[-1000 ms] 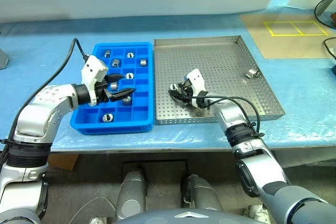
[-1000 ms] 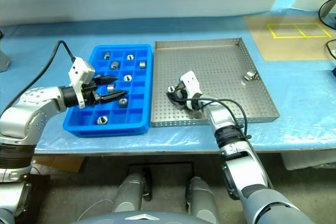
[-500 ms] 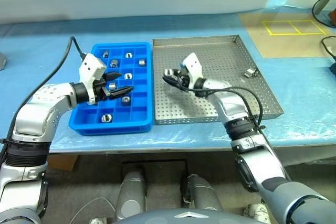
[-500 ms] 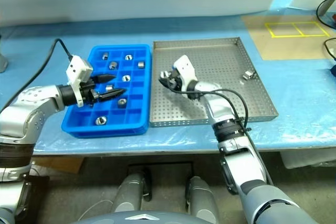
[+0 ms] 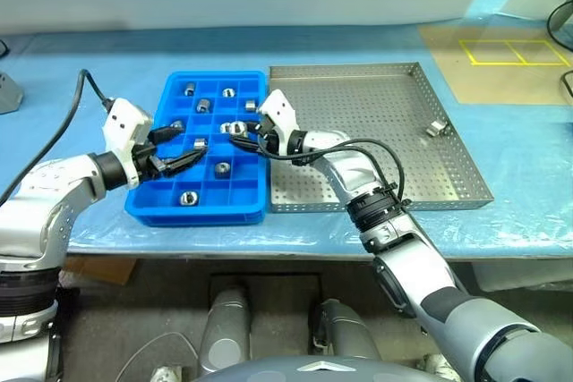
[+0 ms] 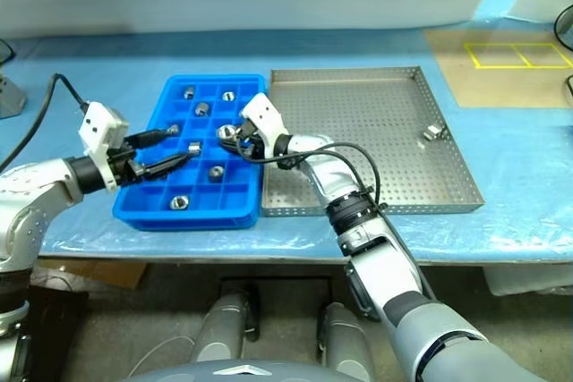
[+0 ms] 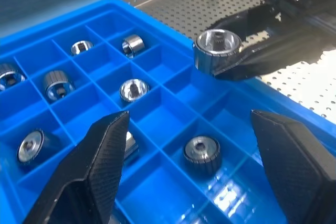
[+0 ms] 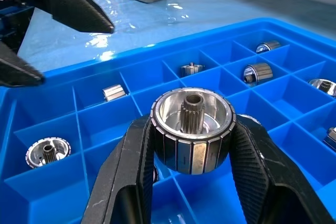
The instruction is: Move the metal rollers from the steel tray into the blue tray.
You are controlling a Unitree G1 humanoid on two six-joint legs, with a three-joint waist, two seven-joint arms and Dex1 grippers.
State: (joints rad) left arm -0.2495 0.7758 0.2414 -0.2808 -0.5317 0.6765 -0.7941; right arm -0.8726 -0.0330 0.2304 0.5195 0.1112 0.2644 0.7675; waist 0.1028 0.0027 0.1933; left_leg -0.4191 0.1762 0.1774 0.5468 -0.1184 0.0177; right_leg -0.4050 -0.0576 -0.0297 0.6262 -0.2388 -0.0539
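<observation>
My right gripper (image 5: 238, 130) is shut on one metal roller (image 8: 191, 128), a silvery ribbed cylinder with a central hub. It holds the roller above the right-hand compartments of the blue tray (image 5: 149, 199). Several more metal rollers (image 5: 204, 106) lie singly in the tray's compartments. My left gripper (image 5: 185, 148) stands open over the tray's left side with nothing between its fingers, a short way from the held roller (image 7: 217, 51). One roller (image 5: 435, 129) lies near the right rim of the steel tray (image 5: 376, 105).
Both trays sit side by side on a table covered in blue sheeting (image 5: 81, 69). A brown mat with yellow tape squares (image 5: 501, 51) lies at the far right. A black cable (image 5: 67, 123) runs from my left wrist.
My right gripper has carried its roller up and leftward, off the steel tray to above the blue tray. The left gripper has drawn back slightly to the left, still open.
</observation>
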